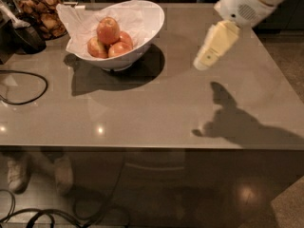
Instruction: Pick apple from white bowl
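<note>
The white bowl (153,19), lined with crumpled white paper, stands at the back left of the grey table. The apple (108,30), red-orange and the largest, lies on top of three smaller apples (118,49) in the bowl. My gripper (201,63), cream-coloured on a white arm, hangs above the table to the right of the bowl. It points down and to the left and is apart from the bowl. It holds nothing that I can see.
A glass jar of brown snacks (45,14) stands at the back left, with a dark object (26,36) beside it. A black cable (28,95) loops on the table's left. The table's front edge (142,148) runs across the view; shoes and cables lie on the floor below.
</note>
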You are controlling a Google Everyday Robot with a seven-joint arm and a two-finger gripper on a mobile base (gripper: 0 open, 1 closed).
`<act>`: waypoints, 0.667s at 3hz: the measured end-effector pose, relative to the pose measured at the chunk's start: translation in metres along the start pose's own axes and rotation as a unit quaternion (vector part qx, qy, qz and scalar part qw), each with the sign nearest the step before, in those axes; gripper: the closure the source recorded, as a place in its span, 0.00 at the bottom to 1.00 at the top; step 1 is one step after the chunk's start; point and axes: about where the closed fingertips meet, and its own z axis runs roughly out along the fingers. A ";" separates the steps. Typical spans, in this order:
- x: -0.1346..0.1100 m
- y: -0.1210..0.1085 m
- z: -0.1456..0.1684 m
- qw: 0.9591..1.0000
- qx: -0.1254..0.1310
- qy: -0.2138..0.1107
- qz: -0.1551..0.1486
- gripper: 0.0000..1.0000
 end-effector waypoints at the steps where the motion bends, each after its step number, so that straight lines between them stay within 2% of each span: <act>1: -0.050 -0.024 0.036 0.999 -0.028 -0.039 -0.015 0.00; 2: -0.085 -0.034 0.055 0.995 -0.055 -0.077 -0.039 0.00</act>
